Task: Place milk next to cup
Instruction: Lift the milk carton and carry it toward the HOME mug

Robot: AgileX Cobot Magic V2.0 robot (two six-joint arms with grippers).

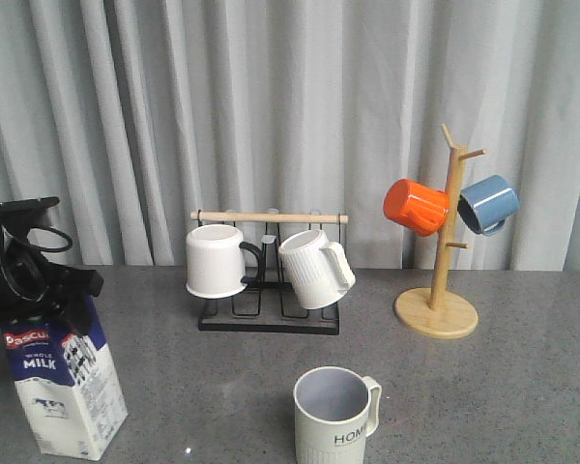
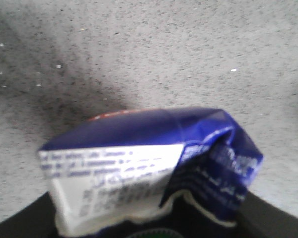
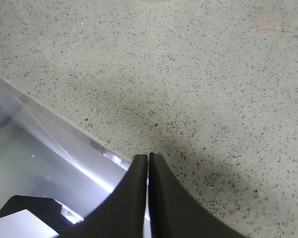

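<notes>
The milk (image 1: 63, 387) is a blue and white carton with a red band and "MILK" lettering. It stands tilted at the front left of the table. My left gripper (image 1: 53, 302) is shut on its gable top. In the left wrist view the squeezed carton top (image 2: 139, 148) fills the lower frame, with the edge of the green cap (image 2: 154, 234) just showing. The cup (image 1: 335, 416), pale cream with "HOME" lettering, stands at the front centre, well to the right of the milk. My right gripper (image 3: 148, 157) is shut and empty above the table's edge. It is out of the front view.
A black rack (image 1: 269, 319) with a wooden bar holds a plain white mug (image 1: 216, 260) and a ribbed white mug (image 1: 314, 269) behind the cup. A wooden mug tree (image 1: 437, 311) at the back right carries an orange mug (image 1: 415, 206) and a blue mug (image 1: 487, 203).
</notes>
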